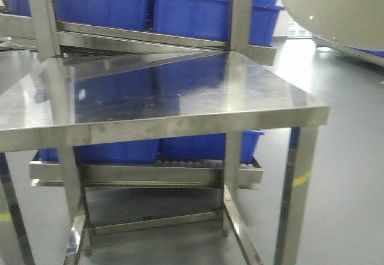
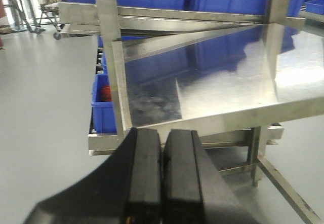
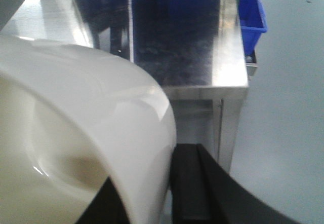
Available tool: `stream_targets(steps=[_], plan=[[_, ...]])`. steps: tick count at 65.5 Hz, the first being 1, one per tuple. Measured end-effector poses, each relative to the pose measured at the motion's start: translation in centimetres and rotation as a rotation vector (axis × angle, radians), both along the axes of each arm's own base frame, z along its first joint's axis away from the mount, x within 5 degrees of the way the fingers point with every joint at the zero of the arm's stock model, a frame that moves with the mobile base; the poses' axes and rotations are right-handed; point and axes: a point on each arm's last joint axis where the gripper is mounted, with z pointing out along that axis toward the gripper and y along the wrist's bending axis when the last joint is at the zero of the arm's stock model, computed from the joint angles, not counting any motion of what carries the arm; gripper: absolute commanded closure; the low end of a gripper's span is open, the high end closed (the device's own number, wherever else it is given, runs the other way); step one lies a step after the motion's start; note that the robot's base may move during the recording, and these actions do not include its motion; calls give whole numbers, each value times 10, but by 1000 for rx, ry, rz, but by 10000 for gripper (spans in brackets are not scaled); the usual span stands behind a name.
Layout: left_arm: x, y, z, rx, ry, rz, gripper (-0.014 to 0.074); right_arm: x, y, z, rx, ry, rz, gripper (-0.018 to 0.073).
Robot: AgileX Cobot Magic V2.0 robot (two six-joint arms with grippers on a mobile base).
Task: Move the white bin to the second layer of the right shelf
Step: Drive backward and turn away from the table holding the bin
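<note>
Right tool [image 3: 147,199] grips white bin [image 3: 76,133] wall; left tool [image 2: 161,176] closed.

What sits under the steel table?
Blue crates on a roller tier, with floor below. The table top hides the crates' upper parts and contents.

I get only a cropped curve of the glossy cream-white plastic bin [image 1: 336,7], top right; up close it half-hides my right gripper [image 3: 147,198].
</note>
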Motion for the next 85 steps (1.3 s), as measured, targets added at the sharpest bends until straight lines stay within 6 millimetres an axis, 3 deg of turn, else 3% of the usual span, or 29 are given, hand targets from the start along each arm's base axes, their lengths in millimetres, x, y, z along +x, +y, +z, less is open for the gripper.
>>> stream_targets(steps=[85], plan=[[0,0,0,0,0,0,512,0,0,0,0,0,0,503]])
